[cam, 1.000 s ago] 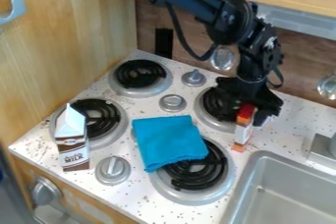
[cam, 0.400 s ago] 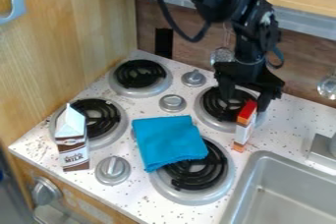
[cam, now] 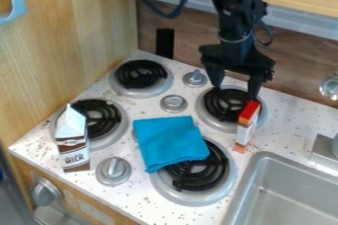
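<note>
- Counter (cam: 288, 121), white with dark speckles; a wooden panel (cam: 72, 41) borders it on the left, a brown wall (cam: 191, 36) behind.
- Sink (cam: 249, 184), grey metal, its rim bounding the lower right; a strip of counter runs between this rim and the brown wall.
- Shelf (cam: 307, 7), pale wood, at the upper right, above the counter and near the arm.
- Claw (cam: 235, 92), black, one; pointed downward over the far right burner (cam: 220, 106), fingers spread wide, with an open gap between the tips; it holds nothing. The finger on the view's right ends just beside the red top of the small box; whether the two touch, cannot tell.
- Small box (cam: 245, 131), narrow and upright, red at the top, white along the sides, orange at the foot; placed at the near right edge of the far right burner, near the sink's upper left corner.
- Cloth (cam: 168, 142), bright blue, folded, laid partly over the near right burner (cam: 201, 175), its remainder on the counter to the left.
- Carton (cam: 74, 142), white peaked top, brown and white below; upright beside the near left burner (cam: 102, 115), towards the counter's front edge.
- Far left burner (cam: 139, 73), black coil in a silver pan.
- Knobs on the counter, grey, three: one (cam: 194, 78) between the far burners, one (cam: 174, 103) mid-counter, one (cam: 113, 170) near the front.
</note>
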{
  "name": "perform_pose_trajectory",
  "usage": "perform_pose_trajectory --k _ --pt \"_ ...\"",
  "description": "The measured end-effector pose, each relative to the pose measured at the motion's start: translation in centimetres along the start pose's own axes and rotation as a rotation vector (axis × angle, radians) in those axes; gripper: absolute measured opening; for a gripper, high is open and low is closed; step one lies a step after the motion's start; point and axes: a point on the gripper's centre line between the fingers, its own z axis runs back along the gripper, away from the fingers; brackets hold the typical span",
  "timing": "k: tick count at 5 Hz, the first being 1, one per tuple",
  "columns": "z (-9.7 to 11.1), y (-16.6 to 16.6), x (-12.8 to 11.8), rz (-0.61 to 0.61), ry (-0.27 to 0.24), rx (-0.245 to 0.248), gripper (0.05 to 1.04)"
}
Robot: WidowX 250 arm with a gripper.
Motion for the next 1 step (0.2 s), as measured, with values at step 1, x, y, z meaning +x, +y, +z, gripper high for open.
perform_pose_trajectory --k 1 --pt "2.26 0.37 -1.25 -0.007 0.008 -0.006 1.001"
